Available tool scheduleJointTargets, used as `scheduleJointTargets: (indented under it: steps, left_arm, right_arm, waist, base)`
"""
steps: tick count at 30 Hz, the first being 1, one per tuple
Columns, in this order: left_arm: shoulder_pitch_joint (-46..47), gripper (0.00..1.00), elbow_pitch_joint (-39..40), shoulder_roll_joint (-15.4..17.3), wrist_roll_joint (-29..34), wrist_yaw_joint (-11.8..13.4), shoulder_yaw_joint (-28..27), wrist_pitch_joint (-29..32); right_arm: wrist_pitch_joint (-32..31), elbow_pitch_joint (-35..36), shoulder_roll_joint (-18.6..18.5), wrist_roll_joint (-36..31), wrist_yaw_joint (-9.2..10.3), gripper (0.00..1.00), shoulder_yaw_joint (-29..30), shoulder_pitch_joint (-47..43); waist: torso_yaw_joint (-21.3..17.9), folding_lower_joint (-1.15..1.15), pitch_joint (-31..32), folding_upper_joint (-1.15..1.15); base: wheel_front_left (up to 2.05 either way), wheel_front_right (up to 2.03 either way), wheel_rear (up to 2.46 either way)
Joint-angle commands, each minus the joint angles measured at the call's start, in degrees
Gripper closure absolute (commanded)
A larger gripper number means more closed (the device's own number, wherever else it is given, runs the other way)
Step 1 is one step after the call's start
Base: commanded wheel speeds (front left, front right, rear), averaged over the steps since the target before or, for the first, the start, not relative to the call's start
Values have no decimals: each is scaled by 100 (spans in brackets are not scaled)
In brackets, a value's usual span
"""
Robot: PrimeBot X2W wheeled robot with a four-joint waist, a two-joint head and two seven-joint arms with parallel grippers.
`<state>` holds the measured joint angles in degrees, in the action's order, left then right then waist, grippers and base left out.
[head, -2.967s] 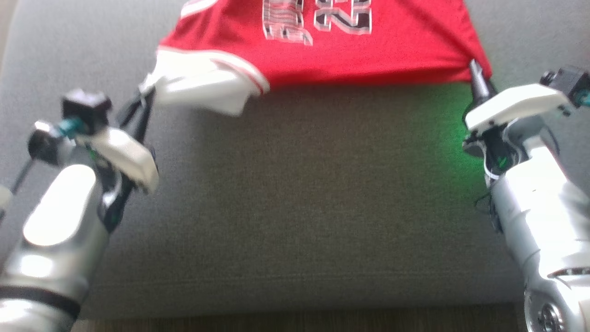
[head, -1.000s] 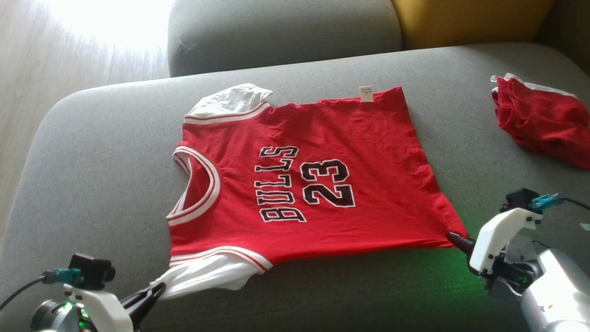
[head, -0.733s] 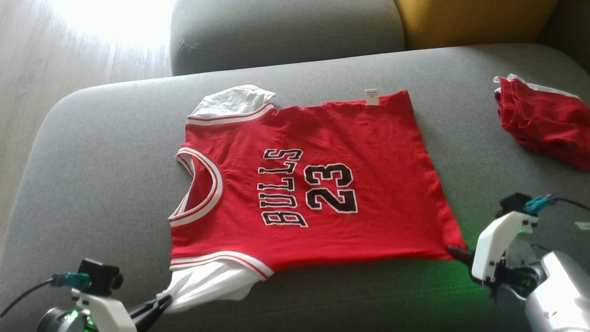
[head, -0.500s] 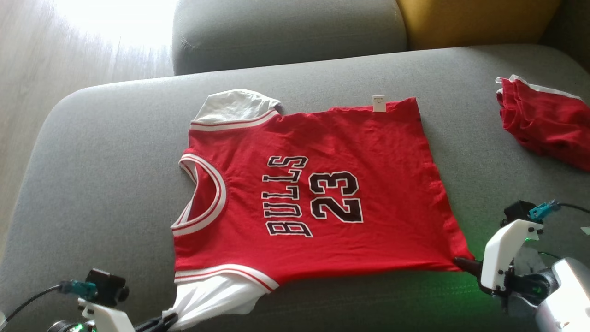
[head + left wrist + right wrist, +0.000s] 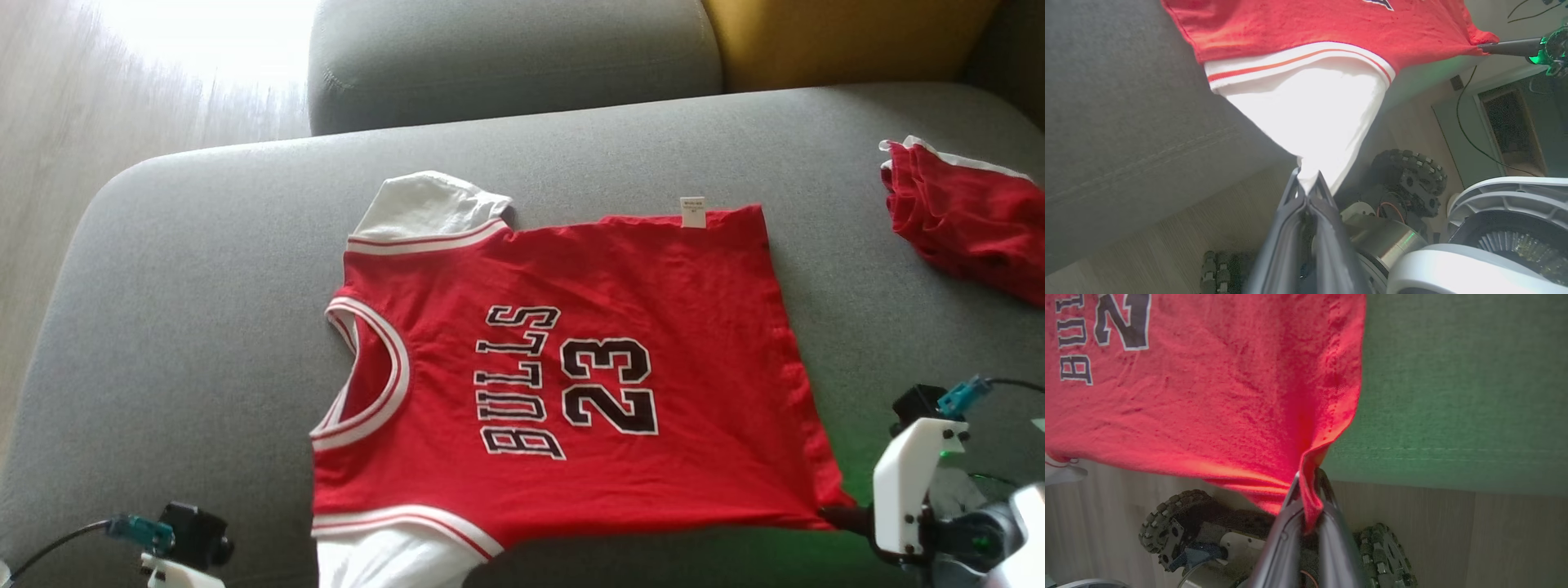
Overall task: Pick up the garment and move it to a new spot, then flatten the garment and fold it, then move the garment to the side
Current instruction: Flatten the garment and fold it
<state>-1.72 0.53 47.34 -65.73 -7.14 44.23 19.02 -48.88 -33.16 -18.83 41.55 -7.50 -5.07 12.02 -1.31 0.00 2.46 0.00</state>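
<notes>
The garment [image 5: 571,384] lies spread on the sofa seat [image 5: 204,286], long axis left to right, collar left, reaching away from both tools. The left tool [image 5: 1308,185] is clamped on the near white sleeve [image 5: 1306,114]. The right tool [image 5: 1309,477] is clamped on the near-right hem corner.

The left gripper [image 5: 1308,184] is pinching the tip of the jersey's [image 5: 571,367] white sleeve, its two dark fingers [image 5: 1286,228] pressed tight together, and it is hanging just off the front edge of the sofa seat [image 5: 188,327]. The right gripper [image 5: 1309,479] is clamping the red hem corner the same way, also just past that front edge. Its fingers are lying low and pointing in toward the cloth, with its white wrist housing [image 5: 902,482] rising behind.
</notes>
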Motion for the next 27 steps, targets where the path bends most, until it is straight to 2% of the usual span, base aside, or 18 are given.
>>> scheduleJointTargets:
  steps: [1, 7, 17, 27]
  left_arm:
    - [233, 100, 175, 328, -141, -33, -194, 61]
    - [220, 100, 327, 466, -450, -34, -121, 394]
    - [485, 100, 508, 423, -577, -35, -350, 63]
    - [913, 100, 664, 361, -770, -35, -641, -340]
  right_arm:
    - [-133, 341, -247, -55, 1, 100, 78, -10]
    - [-486, 801, -207, -297, 1, 100, 368, -256]
    - [-540, 1394, 106, -630, 1, 100, 845, -282]
    - [-358, 1552, 439, -892, 1, 100, 1063, 4]
  waist:
    - [1, 0, 0, 0]
    - [19, 0, -16, 0]
    - [64, 0, -100, 0]
    - [29, 0, -258, 0]
  base:
    - [0, 0, 0]
    - [0, 0, 0]
    - [0, 0, 0]
    - [0, 0, 0]
